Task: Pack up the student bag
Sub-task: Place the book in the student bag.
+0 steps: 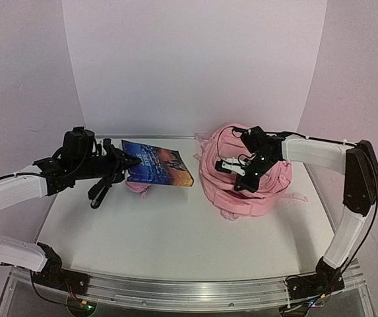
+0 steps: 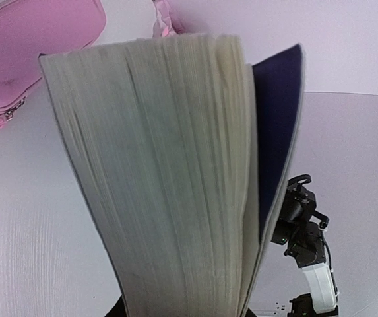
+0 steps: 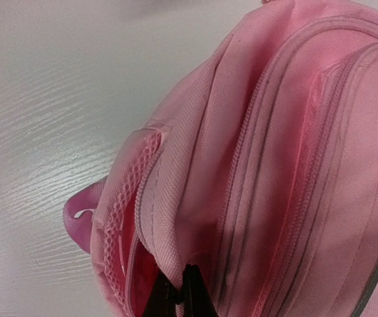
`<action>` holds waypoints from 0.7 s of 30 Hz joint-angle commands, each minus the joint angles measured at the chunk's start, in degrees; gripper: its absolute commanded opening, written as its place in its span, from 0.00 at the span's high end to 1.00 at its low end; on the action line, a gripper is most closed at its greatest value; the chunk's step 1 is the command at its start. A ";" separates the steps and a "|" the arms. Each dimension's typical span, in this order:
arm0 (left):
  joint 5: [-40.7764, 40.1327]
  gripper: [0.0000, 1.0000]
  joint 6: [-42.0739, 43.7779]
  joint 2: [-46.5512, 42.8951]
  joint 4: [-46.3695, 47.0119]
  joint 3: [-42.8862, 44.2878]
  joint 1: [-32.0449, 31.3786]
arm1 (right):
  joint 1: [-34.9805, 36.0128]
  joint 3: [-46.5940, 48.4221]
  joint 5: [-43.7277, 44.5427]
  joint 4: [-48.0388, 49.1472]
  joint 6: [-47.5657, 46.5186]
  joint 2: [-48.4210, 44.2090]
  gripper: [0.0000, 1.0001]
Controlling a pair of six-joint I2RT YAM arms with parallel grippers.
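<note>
The student bag (image 1: 258, 198) slumps on the right of the table (image 1: 175, 231), a soft pink heap with rows of zip seams running across its front and a mesh side pocket (image 3: 119, 205). Where its mouth gapes only darker pink lining shows. The right gripper (image 3: 182, 297) is closed, tips together against that rim (whether fabric is caught between them I cannot tell). On the left, the left gripper (image 1: 124, 164) clamps a thick blue-covered book (image 1: 162, 166) by its left edge — held above a small pink pouch (image 2: 37, 46), zipped shut.
</note>
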 commanded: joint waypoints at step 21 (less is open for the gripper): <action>10.01 1.00 1.62 12.80 34.45 3.29 -1.81 | 0.60 50.13 -17.01 -7.17 32.43 13.25 1.00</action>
